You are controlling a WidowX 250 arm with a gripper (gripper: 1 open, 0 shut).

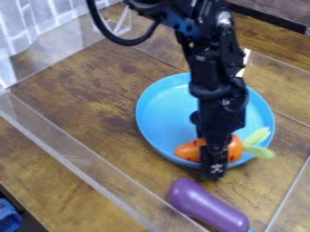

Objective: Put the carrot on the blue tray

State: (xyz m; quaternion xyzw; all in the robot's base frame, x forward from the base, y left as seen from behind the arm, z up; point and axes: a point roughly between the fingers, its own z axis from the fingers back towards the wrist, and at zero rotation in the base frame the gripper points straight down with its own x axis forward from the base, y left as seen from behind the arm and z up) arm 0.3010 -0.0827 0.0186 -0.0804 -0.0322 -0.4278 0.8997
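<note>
Orange and tapered, the carrot (193, 150) lies at the near rim of the blue tray (164, 113), its pale green leaves (258, 144) reaching right. Black gripper (213, 167) points down, jaws parted around the carrot's middle. A purple toy (206, 206) rests nearby on the wooden counter (85, 100).

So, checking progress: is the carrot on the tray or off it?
On it: the carrot lies at the blue tray's near rim, with the gripper's parted jaws around it.
</note>
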